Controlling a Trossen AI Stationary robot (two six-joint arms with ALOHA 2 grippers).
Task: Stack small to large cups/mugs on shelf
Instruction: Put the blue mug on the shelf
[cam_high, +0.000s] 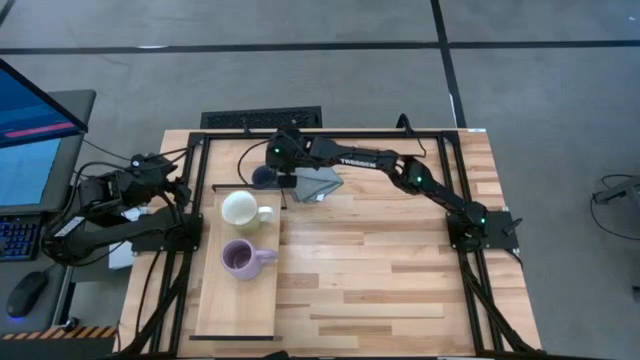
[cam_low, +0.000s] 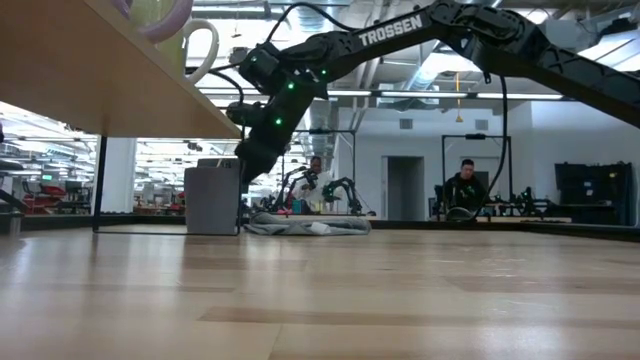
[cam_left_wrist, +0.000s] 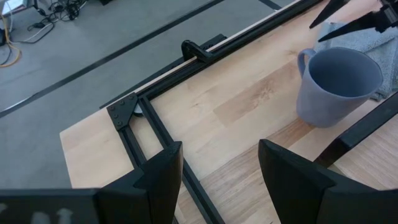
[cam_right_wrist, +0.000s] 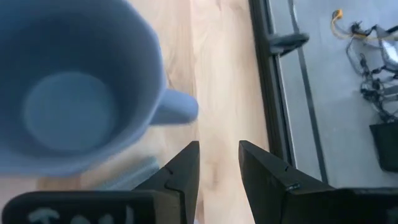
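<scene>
The grey-blue mug (cam_high: 263, 177) stands upright on the plank table just beyond the shelf's far end; it also shows in the left wrist view (cam_left_wrist: 336, 84) and the right wrist view (cam_right_wrist: 74, 93). The cream-white mug (cam_high: 240, 208) and the purple mug (cam_high: 238, 257) stand upright on the pale-wood shelf (cam_high: 235, 305). My right gripper (cam_right_wrist: 219, 152) hovers just above the grey-blue mug, beside its handle (cam_right_wrist: 177, 106), slightly open and empty. My left gripper (cam_left_wrist: 221, 162) is open and empty at the table's left edge.
A grey folded cloth (cam_high: 315, 183) lies on the table just right of the grey-blue mug. Dark frame rails (cam_high: 195, 200) run along the table's left, far and right sides. The shelf stands raised above the tabletop (cam_low: 100, 70). People sit in the room behind (cam_low: 462, 185).
</scene>
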